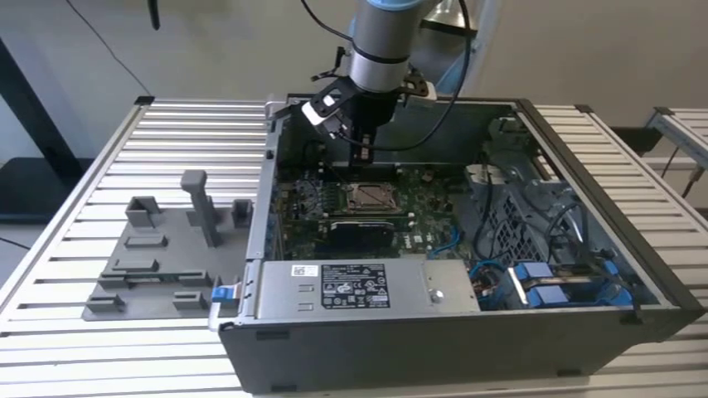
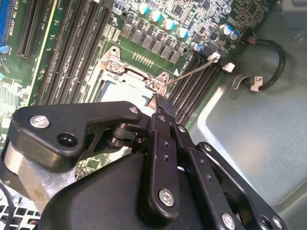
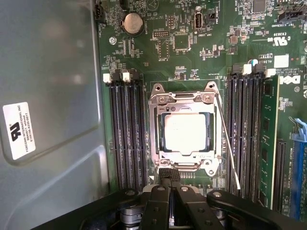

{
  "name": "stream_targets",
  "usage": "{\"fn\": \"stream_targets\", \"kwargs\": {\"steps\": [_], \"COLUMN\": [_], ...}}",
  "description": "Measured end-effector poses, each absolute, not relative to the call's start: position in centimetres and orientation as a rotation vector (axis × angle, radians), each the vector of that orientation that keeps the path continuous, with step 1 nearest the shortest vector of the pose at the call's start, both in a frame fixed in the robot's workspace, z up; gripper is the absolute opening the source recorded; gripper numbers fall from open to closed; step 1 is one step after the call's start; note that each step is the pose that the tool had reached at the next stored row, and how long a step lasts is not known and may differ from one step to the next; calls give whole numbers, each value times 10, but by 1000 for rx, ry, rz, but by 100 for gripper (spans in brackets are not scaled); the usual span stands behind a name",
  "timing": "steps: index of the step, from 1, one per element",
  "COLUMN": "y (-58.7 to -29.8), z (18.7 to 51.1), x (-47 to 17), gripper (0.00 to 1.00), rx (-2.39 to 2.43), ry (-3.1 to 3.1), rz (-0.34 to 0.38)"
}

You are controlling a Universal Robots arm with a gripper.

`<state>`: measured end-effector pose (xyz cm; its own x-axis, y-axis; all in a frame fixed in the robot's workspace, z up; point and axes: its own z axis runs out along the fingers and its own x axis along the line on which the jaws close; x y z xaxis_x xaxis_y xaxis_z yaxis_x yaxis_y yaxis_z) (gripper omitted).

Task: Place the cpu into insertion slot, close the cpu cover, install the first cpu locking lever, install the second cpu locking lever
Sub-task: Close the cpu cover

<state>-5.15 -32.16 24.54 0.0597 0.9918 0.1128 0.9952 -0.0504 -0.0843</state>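
Observation:
The cpu [image 3: 186, 133], a pale square chip, lies in the insertion slot [image 3: 184, 132] on the green board. The silver cpu cover [image 3: 183, 98] is folded down flat around it. One thin wire locking lever [image 3: 227, 143] runs along one side of the slot; it stands out from the slot at an angle in the second wrist view [image 2: 192, 71]. My gripper [image 3: 168, 174] is shut with nothing between its fingers. Its tip [image 2: 160, 101] hovers at the slot's edge, beside the lever's hinge end. In the exterior view the gripper [image 1: 362, 156] hangs just above the slot [image 1: 370, 196].
Black memory slots [image 3: 125, 134] flank the socket on both sides. The open computer case [image 1: 531, 116] walls the board in, with a grey metal wall [image 3: 48, 72] close by. A power supply [image 1: 354, 286] and blue cables [image 1: 553, 286] sit at the front. A grey fixture [image 1: 166, 249] lies on the table.

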Motion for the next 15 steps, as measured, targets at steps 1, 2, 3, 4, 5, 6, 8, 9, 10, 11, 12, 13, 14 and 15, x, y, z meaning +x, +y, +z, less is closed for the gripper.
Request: {"fn": "stream_targets", "kwargs": {"steps": [1,2,3,4,5,6,8,9,10,11,12,13,14,15], "y": [-322,-322,-322,-322,-322,-322,-322,-322,-322,-322,-322,-322,-322,-322], "z": [245,245,245,245,245,245,245,245,245,245,245,245,245,246], "x": [-52,-52,-52,-52,-52,-52,-52,-52,-52,-52,-55,-57,-60,-62], "gripper": [11,11,11,11,11,11,11,11,11,11,11,11,11,11], "rx": [-2181,-2181,-2181,-2181,-2181,-2181,-2181,-2181,-2181,-2181,-2181,-2181,-2181,-2181], "ry": [-2063,-2063,-2063,-2063,-2063,-2063,-2063,-2063,-2063,-2063,-2063,-2064,-2064,-2064], "rz": [-36,-36,-36,-36,-36,-36,-36,-36,-36,-36,-36,-37,-37,-38]}}
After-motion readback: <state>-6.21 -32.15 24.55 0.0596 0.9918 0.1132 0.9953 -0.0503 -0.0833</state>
